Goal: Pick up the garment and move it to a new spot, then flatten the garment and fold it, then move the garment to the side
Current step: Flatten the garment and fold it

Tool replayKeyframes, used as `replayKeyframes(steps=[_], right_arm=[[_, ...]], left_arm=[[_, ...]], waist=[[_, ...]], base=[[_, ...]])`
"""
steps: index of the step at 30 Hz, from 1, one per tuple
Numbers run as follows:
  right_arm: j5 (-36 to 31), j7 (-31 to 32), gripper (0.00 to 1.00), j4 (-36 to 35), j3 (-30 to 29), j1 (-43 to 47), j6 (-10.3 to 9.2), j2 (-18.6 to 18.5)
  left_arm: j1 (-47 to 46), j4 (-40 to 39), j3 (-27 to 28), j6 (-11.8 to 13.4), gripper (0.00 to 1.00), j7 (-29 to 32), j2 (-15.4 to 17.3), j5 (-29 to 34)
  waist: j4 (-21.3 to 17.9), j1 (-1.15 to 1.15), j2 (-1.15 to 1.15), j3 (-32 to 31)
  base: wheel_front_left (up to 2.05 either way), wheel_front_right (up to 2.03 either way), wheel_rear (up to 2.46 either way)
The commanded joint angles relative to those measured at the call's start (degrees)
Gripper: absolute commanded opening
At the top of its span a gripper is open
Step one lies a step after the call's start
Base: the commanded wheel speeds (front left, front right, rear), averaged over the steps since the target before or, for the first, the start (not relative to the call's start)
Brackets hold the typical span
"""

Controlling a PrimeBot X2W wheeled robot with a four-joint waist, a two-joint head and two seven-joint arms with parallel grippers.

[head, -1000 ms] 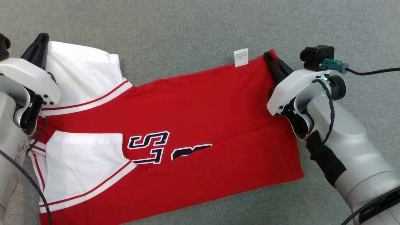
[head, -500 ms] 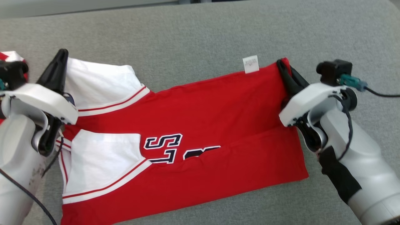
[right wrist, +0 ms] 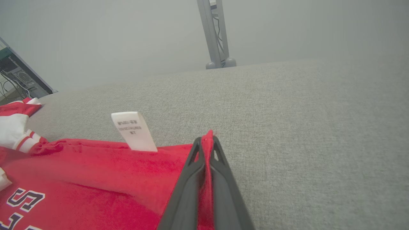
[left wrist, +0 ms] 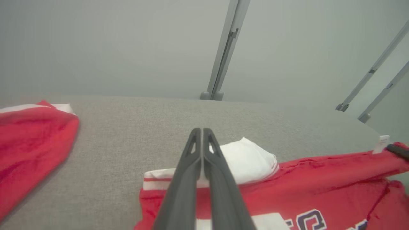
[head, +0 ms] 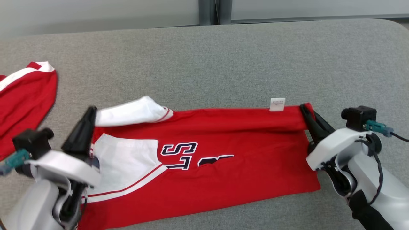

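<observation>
The garment (head: pixel 243 159) is a red jersey with white sleeves and dark lettering, lying sideways on the grey padded surface (head: pixel 204 64). Its far edge is raised off the surface and stretched between my two grippers. My left gripper (head: pixel 91 110) is shut on the white sleeve (head: pixel 134 111), which curls up at the fingertips. My right gripper (head: pixel 303 108) is shut on the red hem corner beside a white label (head: pixel 277 104). In the left wrist view the gripper (left wrist: pixel 201 131) is closed over the white sleeve (left wrist: pixel 249 159). In the right wrist view the gripper (right wrist: pixel 206 139) pinches red cloth near the label (right wrist: pixel 132 131).
Another red garment with white trim (head: pixel 25 92) lies at the far left of the surface. The surface's far edge meets a pale wall with a grey post (head: pixel 211 12). Bare grey surface stretches behind the jersey and to its right.
The head camera has tilted up, bringing the wall and the second garment into view. Both grippers have lifted the jersey's far edge, and the far sleeve now curls up.
</observation>
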Motion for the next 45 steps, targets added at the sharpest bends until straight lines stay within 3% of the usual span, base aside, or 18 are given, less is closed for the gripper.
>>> replayKeyframes(steps=[1, 9, 23, 28, 35, 45], right_arm=[[1.29, -0.3, 0.0, -0.14, 0.21, 1.51, -0.01, -1.2], [2.73, -0.31, 0.0, -0.38, 0.32, 4.09, -0.01, -2.86], [-2.54, -0.31, 0.0, -5.98, -4.15, 7.51, -0.01, -4.06], [-4.58, -0.3, 0.0, -5.48, -3.3, 7.1, -0.01, -4.0], [-12.16, -0.31, 0.0, -4.26, -1.85, 5.03, -0.01, -4.31], [-13.14, -0.3, 0.0, -7.51, -4.44, 10.42, -0.01, -5.79]], left_arm=[[3.29, -2.19, 0.91, 0.66, 0.0, -0.22, -0.17, 0.38], [12.09, -9.16, 5.68, 1.78, 0.0, -0.23, -3.16, 0.83], [20.79, -16.83, 11.36, 1.13, 0.0, -0.23, -7.81, 3.58], [22.16, -18.57, 12.63, 0.74, 0.0, -0.24, -8.39, 4.37], [23.0, -19.73, 12.03, 0.29, 0.0, -0.21, -9.22, 4.61], [24.49, -16.18, 9.78, -0.23, 0.0, -0.07, -10.85, 3.87]], waist=[[0.39, 0.0, 0.0, -0.5], [1.64, 0.0, 0.0, -1.43], [3.65, 0.0, 0.0, -3.36], [3.9, 0.0, 0.0, -3.74], [5.56, 0.0, 0.0, -4.18], [6.8, 0.0, 0.0, -4.88]], base=[[0.0, 0.0, 0.0], [0.0, 0.0, 0.0], [0.0, 0.0, 0.0], [0.0, 0.0, 0.0], [0.0, 0.0, 0.0], [0.0, 0.0, 0.0]])
